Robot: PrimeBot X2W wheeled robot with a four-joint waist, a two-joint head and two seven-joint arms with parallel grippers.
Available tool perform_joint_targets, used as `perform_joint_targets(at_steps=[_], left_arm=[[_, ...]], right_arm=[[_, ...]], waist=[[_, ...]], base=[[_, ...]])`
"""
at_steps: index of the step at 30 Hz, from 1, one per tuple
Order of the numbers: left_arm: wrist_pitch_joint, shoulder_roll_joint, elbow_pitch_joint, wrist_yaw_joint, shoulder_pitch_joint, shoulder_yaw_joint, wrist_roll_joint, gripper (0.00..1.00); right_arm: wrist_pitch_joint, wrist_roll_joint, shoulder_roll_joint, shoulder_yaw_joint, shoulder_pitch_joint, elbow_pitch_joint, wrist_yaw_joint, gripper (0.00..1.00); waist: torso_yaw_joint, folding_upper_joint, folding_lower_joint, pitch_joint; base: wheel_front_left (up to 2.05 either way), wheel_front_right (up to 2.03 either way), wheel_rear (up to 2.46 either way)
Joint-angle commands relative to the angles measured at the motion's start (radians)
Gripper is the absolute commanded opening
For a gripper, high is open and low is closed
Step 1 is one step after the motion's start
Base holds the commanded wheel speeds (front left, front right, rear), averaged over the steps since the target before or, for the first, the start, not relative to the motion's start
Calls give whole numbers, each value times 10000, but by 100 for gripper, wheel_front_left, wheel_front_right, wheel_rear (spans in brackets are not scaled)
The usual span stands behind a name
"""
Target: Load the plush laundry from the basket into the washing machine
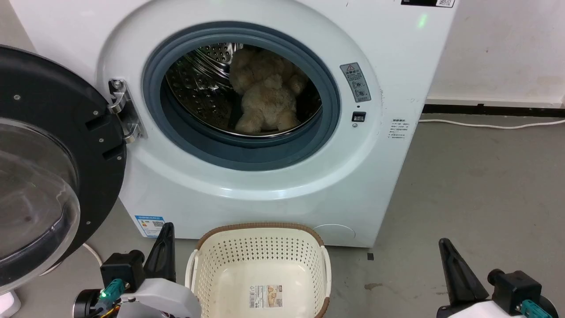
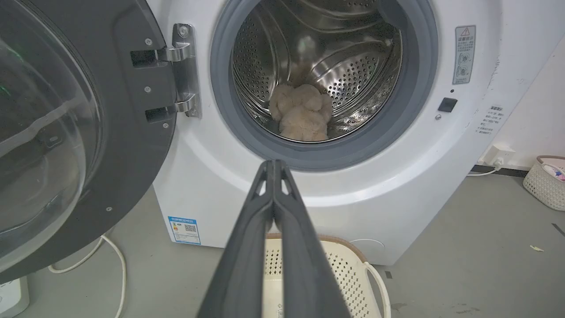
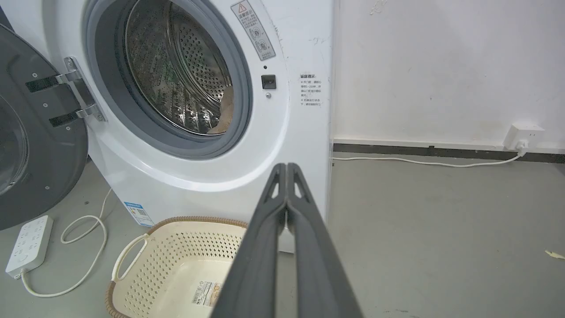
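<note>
Plush laundry (image 1: 265, 106) on perforated steel drum (image 1: 198, 88)

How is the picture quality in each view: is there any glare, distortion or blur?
Head view: even light, pale reflections on the door glass, a green glint high on the washer. Left wrist view: the wide lens curves the washer's right edge, and the steel drum shines with bright highlights. Right wrist view: the wall is flatly lit; the shut right gripper looms large.

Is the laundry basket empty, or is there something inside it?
Empty. The basket shows its bare bottom with just a product sticker on it; the plush laundry lies inside the washing machine.
</note>
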Motion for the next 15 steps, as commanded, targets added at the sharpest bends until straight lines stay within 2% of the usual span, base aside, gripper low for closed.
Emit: perform_joint_targets(at_steps=[1, 15], left_arm=[[60, -59, -93, -64, 74, 81, 147, 0], [238, -262, -228, -228, 97, 315, 633, 0]], right_arm=[[81, -113, -1, -14, -180, -76, -3, 0], [338, -320, -1, -24, -294, -159, -3, 0]], waist=[[2, 0, -1, 3], [24, 0, -1, 33]], base=[[0, 0, 0], [0, 0, 0]])
